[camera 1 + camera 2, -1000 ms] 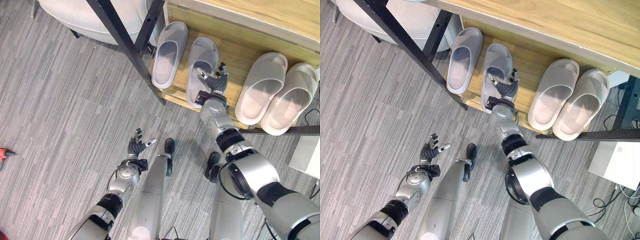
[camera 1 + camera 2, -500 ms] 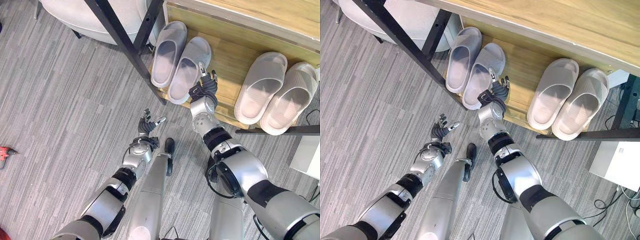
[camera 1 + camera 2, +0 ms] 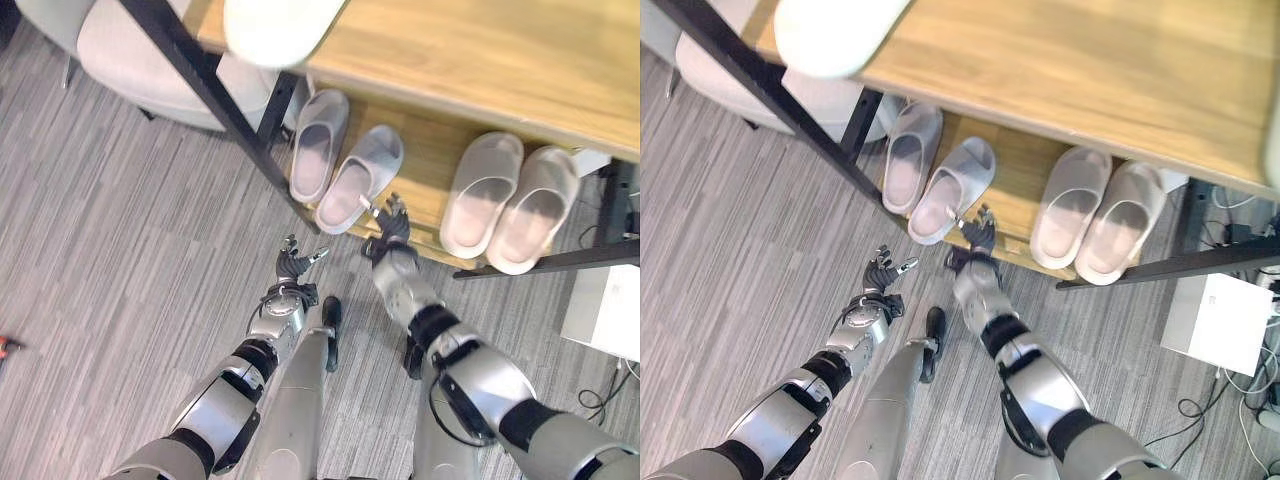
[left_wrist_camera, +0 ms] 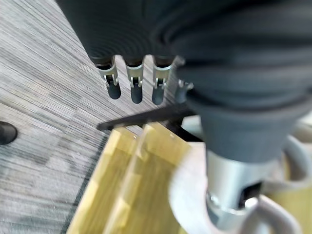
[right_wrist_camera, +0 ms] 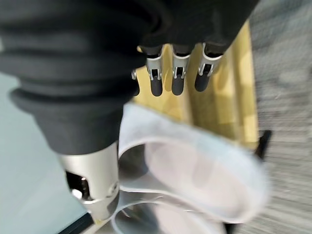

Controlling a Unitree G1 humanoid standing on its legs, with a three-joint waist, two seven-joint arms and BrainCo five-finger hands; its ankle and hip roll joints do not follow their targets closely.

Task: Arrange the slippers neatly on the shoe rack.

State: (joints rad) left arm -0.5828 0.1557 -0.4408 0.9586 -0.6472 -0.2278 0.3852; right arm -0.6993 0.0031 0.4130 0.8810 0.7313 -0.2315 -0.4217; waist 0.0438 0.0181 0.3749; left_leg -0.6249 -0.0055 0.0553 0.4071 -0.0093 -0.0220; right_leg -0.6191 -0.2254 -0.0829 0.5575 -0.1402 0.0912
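Already four slippers sat on the low wooden shelf of the shoe rack, under its broad wooden top. On the robot's left side, one pale grey slipper lay straight, toe pointing into the rack, while its partner, the angled slipper, lay askew just beside it, its heel swung toward the first one's heel and hanging at the front edge of the shelf. On the robot's right side, the beige pair lay side by side and touching, both tilted the same way, with their heels just inside the shelf's front edge. The right hand hovered at the shelf's front edge just beside the angled slipper's heel; its own wrist camera showed relaxed, uncurled fingers with nothing in them and the slipper lying close below. The left hand hung over the grey carpet in front of the rack, near a black frame leg, fingers loosely spread and empty. As I judged it, the task was mostly done: every slipper was on the rack. What seemed left was tidying, chiefly squaring the angled slipper against its mate, and perhaps nudging the beige pair further in.
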